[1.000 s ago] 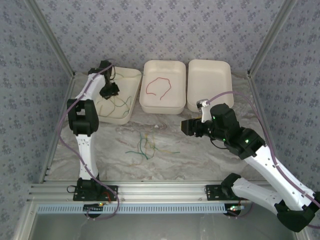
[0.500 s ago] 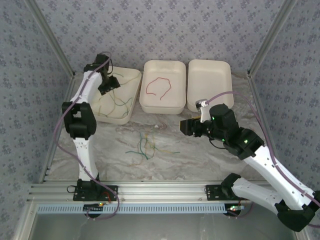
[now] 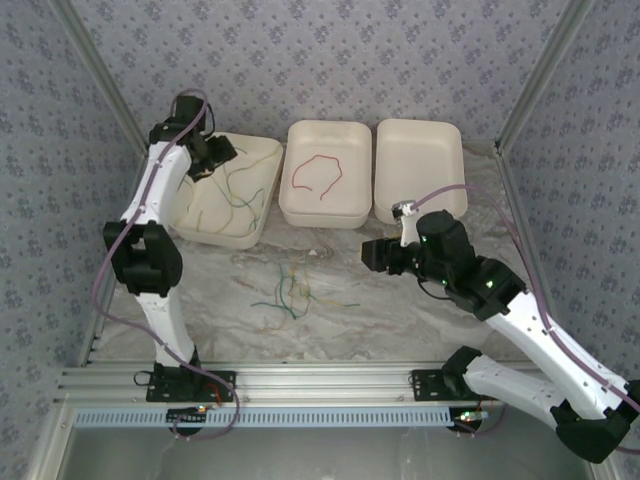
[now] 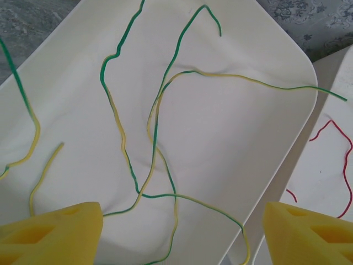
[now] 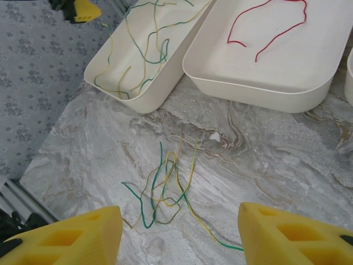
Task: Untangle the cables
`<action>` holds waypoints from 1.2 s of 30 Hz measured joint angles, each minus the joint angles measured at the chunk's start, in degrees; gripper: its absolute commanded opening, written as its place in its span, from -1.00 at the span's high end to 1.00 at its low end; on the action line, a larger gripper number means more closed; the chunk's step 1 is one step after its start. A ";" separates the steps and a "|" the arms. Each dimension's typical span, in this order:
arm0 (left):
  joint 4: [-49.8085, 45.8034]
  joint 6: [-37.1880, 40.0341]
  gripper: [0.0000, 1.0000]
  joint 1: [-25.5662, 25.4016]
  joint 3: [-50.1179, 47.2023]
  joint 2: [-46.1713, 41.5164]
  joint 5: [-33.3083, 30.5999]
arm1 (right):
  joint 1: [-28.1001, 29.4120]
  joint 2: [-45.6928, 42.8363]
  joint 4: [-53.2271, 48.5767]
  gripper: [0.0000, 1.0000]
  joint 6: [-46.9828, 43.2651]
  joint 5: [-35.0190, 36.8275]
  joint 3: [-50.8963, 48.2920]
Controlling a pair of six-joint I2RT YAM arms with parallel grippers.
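1. Find the work left: a loose knot of thin green and yellow flexible wires [image 5: 165, 190] on the grey-veined marble tabletop [image 5: 309, 160], near the fronts of the shallow white trays but apart from them, roughly midway between the two arm bases.
2. Count as already sorted: several green-and-yellow wires [image 4: 153, 127] spread across the left white tray [image 4: 237, 143], and one thin red wire [image 3: 316, 158] in the middle white tray [image 3: 325, 222], beside the right-hand white tray [image 3: 450, 150].
3. Take the key relation from the right wrist view: knot ahead of and below the right gripper [image 5: 180, 221], about centred between its yellow foam pads [image 5: 66, 237].
4. Judge the knot's long axis as running away from those fingers toward the trays, so across their closing line and not along it.
5. Rank the right gripper as clearly nearer; left gripper [image 4: 182, 221] far back over the left tray, well apart from the knot.
6. Right fingers: spread wide, nothing between them.
7. Left fingers: yellow pads [image 4: 309, 234] far apart, gripping nothing, only tray floor and wires beneath.
8. Right arm [image 3: 500, 300]: folded but held high, reaching in toward the table's middle, wrist pitched down at the knot.
9. Left arm [image 3: 150, 200]: stretched tall, wrist at the far-left corner of its tray, looking down into it.
10. Probably calls for a straight descent by the right gripper onto one outlying strand.
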 measured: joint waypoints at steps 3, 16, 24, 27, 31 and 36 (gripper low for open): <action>2.12 -0.28 -0.32 -0.31 -7.37 -7.50 0.00 | 1.29 -0.15 0.00 -0.13 0.59 1.79 -1.01; 15.67 -15.32 0.01 -30.47 -67.54 -51.65 -4.87 | 18.95 6.95 6.54 -0.10 6.45 11.17 -10.86; 20.59 -29.81 0.16 -42.36 -83.82 -58.71 -10.32 | 21.68 27.89 17.97 -0.02 6.38 8.52 -11.30; 22.67 -31.50 0.16 -42.75 -84.59 -60.22 -11.30 | 22.82 37.70 18.53 -0.11 4.13 7.63 -5.73; 23.93 -32.39 0.08 -42.84 -85.09 -60.70 -11.58 | 23.63 44.89 18.47 -0.17 1.99 8.20 0.57; 27.12 -34.91 -0.23 -42.91 -86.40 -58.49 -11.39 | 22.67 49.62 18.16 -0.10 1.11 8.55 5.25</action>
